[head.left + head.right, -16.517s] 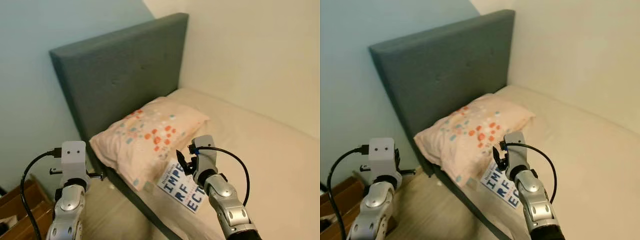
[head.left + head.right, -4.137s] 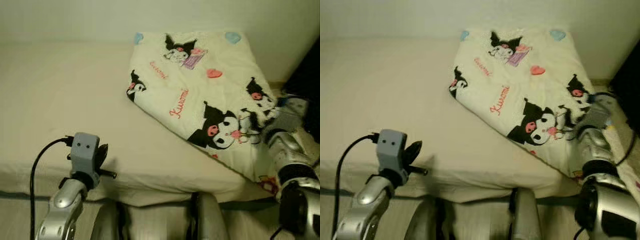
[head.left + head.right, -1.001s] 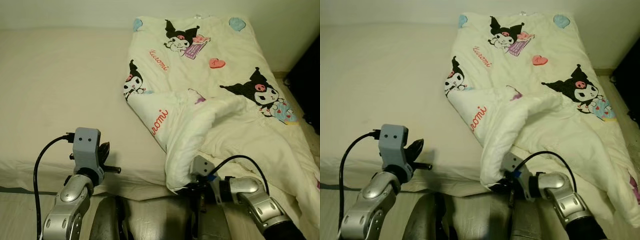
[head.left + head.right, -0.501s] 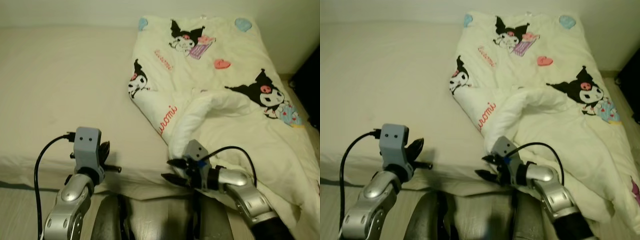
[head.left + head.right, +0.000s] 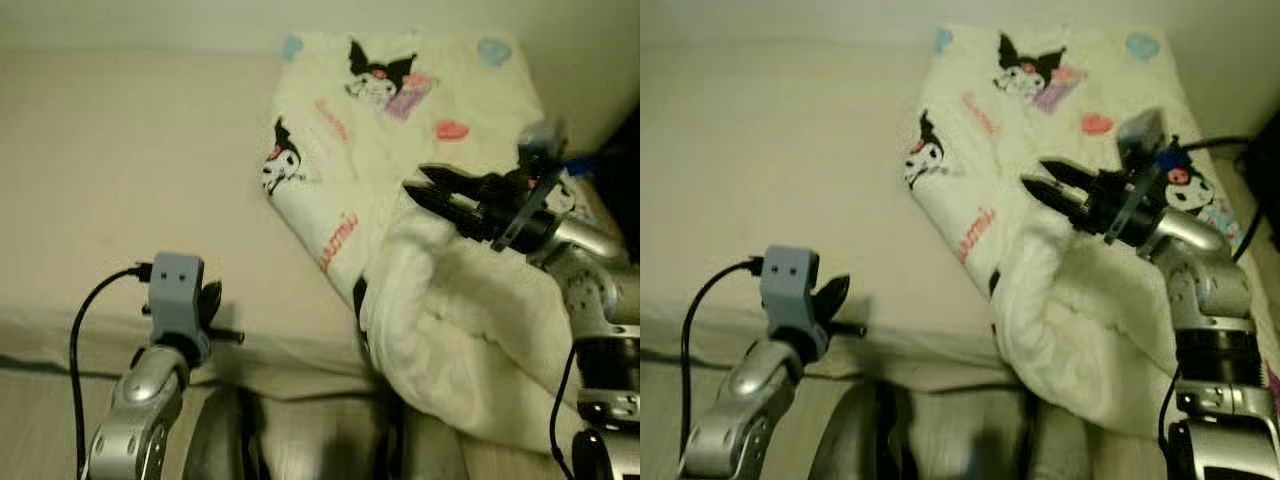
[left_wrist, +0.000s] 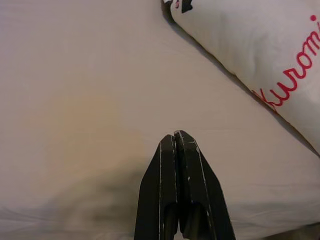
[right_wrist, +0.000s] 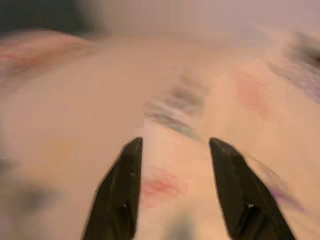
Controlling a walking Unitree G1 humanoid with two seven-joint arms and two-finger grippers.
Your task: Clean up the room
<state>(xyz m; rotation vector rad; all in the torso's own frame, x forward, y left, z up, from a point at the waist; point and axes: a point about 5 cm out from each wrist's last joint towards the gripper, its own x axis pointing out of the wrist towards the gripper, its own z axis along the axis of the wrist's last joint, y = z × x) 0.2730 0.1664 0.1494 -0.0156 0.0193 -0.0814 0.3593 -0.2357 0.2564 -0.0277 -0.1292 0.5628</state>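
**Kid:** Where is the blanket (image 5: 440, 230)?

**Helper:** It lies on the right side of the bed (image 5: 130, 190). The near part is rolled into a fat, puffy fold that hangs over the bed's front edge.

**Kid:** Will it be hard to move?

**Helper:** I think it is soft, floppy and light. It will sag and slip if you grab only a little bit. A good place to hold looks like the thick rolled edge, or a corner.

**Kid:** What are the arms doing?

**Helper:** The right end effector (image 5: 1050, 190) is up over the blanket. Its two fingers are spread apart and hold nothing. The left end effector (image 6: 175, 145) is low by the bed's front edge, pointing at the bare sheet. Its fingers are pressed together and empty.

**Kid:** How many things are there?

**Helper:** One blanket, one bed, two arms.
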